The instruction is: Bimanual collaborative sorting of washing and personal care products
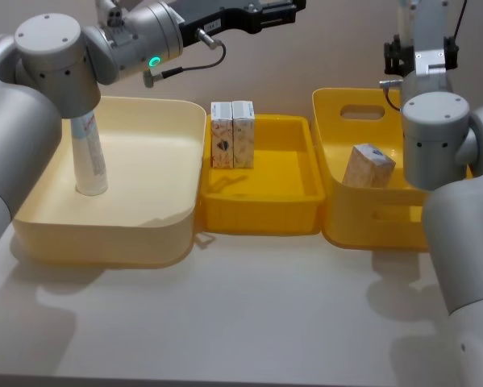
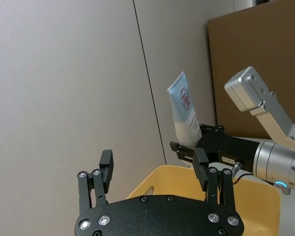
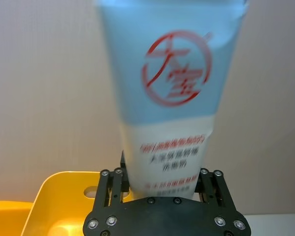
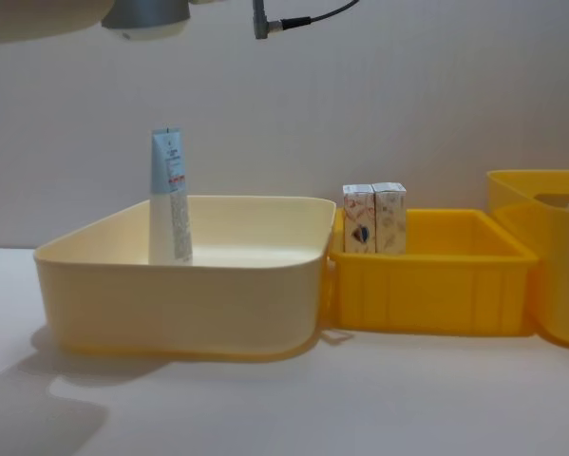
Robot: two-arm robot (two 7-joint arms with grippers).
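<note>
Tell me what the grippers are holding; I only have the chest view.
Observer: The right gripper is shut on a light-blue tube, held upright.
Operator: And the left one?
Observer: The left gripper is open and empty.
Operator: Anything inside the yellow bin on the right?
Observer: One pale carton lies tilted inside the right yellow bin.

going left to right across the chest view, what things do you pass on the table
cream bin with an upright blue tube standing in it → two pale cartons side by side in the low yellow bin → tall yellow bin at the right edge
</note>
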